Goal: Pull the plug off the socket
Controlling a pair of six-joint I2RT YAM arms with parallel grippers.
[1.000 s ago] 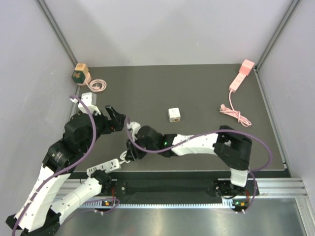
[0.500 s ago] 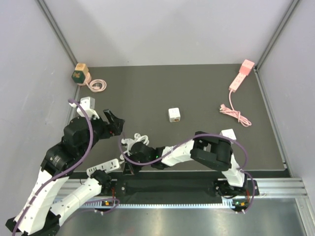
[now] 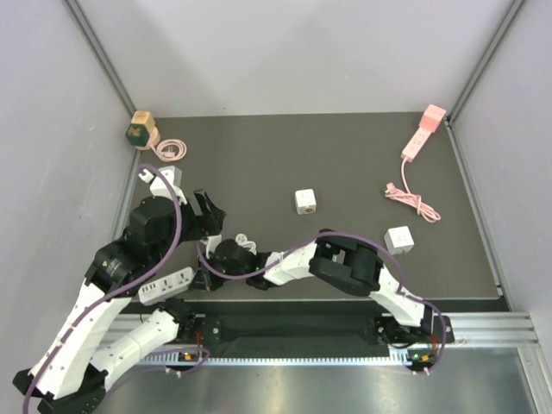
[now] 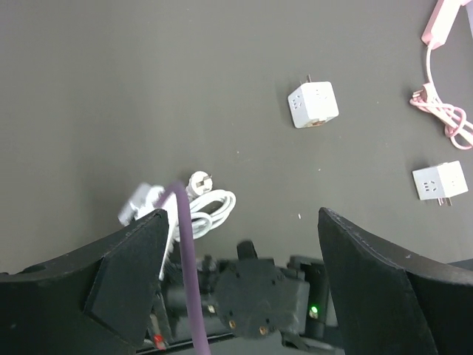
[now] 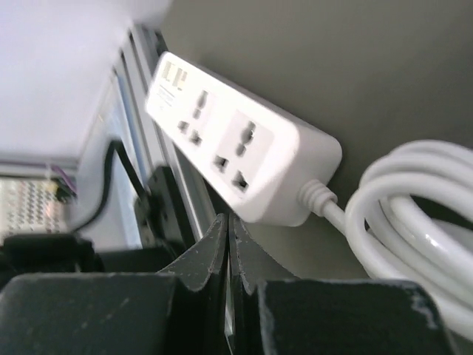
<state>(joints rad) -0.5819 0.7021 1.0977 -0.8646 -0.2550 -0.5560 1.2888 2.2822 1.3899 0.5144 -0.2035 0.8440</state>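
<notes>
A white power strip (image 3: 166, 285) lies at the table's near left edge, its white cord coiled (image 3: 242, 243) beside it. In the right wrist view the strip (image 5: 236, 159) shows several sockets with nothing in them, and the coil (image 5: 414, 214) lies to the right. The cord's own plug (image 4: 199, 181) lies loose on the mat. My right gripper (image 5: 228, 222) is shut and empty, its tips just under the strip's cord end; it also shows in the top view (image 3: 203, 278). My left gripper (image 4: 242, 214) (image 3: 210, 214) is open and empty, above the coil and the right wrist.
Two white cube adapters (image 3: 305, 201) (image 3: 398, 239) sit mid-table and right. A pink power strip (image 3: 423, 134) with its pink cord (image 3: 412, 198) lies far right. A wooden block (image 3: 140, 129) with a pink cable (image 3: 172, 151) is at the far left corner. Grey walls stand on both sides.
My right arm has swung left along the near edge, its gripper ending beside the strip. The strip shifted slightly left. The right cube adapter came into view. My left gripper moved a little.
</notes>
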